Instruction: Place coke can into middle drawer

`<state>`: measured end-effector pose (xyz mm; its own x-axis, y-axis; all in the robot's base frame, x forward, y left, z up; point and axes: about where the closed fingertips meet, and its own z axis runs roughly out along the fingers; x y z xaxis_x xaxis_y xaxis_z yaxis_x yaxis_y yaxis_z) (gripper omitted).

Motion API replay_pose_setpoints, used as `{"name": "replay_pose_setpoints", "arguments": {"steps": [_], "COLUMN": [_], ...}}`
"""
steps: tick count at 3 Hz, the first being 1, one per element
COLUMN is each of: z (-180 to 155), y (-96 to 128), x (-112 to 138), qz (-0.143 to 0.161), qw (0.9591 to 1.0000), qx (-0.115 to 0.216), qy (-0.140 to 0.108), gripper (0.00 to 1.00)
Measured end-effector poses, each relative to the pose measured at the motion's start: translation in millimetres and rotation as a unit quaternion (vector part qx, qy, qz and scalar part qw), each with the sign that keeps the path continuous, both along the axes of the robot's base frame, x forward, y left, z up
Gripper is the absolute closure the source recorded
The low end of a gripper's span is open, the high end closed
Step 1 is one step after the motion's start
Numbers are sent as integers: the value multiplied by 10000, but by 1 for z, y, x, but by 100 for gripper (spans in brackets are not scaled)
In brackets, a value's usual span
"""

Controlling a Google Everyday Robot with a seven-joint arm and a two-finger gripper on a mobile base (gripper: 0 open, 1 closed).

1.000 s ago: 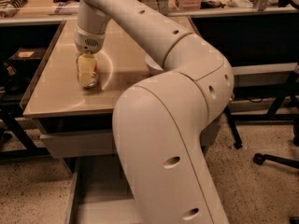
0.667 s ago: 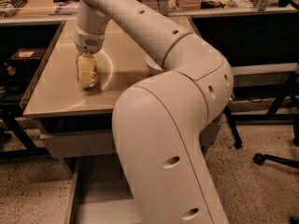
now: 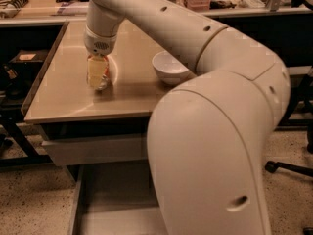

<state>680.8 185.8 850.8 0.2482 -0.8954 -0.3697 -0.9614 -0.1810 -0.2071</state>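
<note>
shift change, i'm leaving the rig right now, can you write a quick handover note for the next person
The gripper is low over the left part of the table, at the coke can; grip unconfirmed.
The coke can is on the table, mostly hidden by the gripper, left of the white bowl.
The middle drawer is open below the table.
Done: drawer open, gripper at can.
Left: lift can, lower it into drawer, release.

One claw (image 3: 98, 80) in the upper left, one can (image 3: 101, 60) at it, one bowl (image 3: 168, 67), one tabletop (image 3: 132, 97), two drawers: shut drawer (image 3: 93, 150) above, open drawer (image 3: 117, 202) below.
</note>
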Motion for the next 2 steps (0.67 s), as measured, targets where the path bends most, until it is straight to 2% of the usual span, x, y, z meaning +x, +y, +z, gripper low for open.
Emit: {"name": "replay_pose_setpoints", "arguments": {"steps": [1,2], "z": [2,2], "y": [-27,-27], "x": [-41,-41], "qz": [-428,-428], "qw": [9986,9986], "qx": [46,47], "qy": [-295,-295], "gripper": [100,100]}}
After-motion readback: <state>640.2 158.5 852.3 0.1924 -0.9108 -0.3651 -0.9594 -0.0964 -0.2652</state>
